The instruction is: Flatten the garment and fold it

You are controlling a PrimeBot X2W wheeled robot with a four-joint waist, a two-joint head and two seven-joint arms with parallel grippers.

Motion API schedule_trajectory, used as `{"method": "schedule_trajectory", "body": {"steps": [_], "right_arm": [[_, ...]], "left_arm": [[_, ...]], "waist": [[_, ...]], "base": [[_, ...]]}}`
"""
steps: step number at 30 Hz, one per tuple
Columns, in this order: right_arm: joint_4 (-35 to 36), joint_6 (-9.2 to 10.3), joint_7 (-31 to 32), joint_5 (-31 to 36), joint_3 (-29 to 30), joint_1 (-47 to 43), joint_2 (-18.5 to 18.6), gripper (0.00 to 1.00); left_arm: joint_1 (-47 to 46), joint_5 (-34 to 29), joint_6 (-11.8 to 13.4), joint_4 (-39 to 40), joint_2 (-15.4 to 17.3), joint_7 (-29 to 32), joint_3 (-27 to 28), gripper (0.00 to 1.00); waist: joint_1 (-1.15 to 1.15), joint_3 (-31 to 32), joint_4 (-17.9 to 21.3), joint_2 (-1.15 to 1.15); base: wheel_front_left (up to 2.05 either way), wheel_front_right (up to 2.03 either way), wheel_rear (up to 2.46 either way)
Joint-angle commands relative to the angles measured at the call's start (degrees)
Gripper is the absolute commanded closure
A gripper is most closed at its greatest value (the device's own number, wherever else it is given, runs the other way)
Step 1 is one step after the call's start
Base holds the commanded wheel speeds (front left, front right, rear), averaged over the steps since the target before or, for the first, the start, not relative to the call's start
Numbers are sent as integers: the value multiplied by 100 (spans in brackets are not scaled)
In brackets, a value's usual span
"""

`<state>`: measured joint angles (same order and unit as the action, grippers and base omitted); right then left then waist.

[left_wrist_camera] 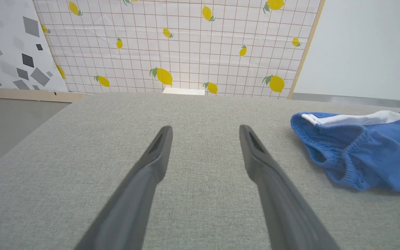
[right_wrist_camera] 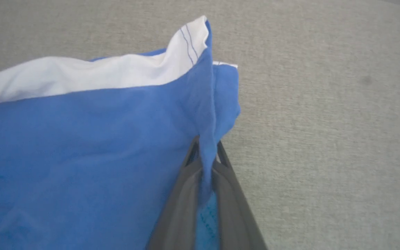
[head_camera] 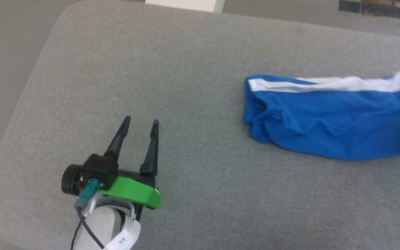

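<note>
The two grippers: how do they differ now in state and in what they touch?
The left gripper is open; the right gripper is shut on a fold of the garment. The left gripper holds nothing, over the bare grey surface apart from the garment; the right gripper grips its edge. Both have long dark fingers.

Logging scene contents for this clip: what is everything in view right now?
garment: one, royal blue with white stripe, lying wrinkled on the table's right side.
table: one, grey fabric top, bearing the garment.
lemon-print panel: one, white with yellow lemons, behind the table.
geometric panel: one, white with grey shapes, beside the lemon-print panel.
white block: one, white, at the table's far edge.
left gripper: one, dark fingers, open over bare table.
right gripper: one, dark fingers, shut on the garment's edge.
</note>
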<state>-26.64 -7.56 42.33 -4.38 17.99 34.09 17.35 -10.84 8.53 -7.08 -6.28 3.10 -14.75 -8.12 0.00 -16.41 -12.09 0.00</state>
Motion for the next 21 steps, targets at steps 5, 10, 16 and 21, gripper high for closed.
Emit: {"method": "schedule_trajectory", "body": {"steps": [5,10,16,21], "right_arm": [[536,8,-94,441,304,-487,-9,100],[1097,8,-207,658,148,-607,-67,100],[2074,8,-5,726,-858,-650,-101,100],[2420,8,202,687,-1843,-573,-89,100]], "left_arm": [[147,-75,-38,-42,-22,-25,17,0],[127,-83,-39,-34,-22,-25,-4,0],[56,-113,-36,37,-22,-25,10,0],[44,-155,16,76,-22,-25,16,0]], "waist": [[0,204,167,0],[0,229,190,0],[0,299,90,0],[0,314,13,0]], "base": [[0,0,0],[0,0,0],[0,0,0],[0,0,0]]}}
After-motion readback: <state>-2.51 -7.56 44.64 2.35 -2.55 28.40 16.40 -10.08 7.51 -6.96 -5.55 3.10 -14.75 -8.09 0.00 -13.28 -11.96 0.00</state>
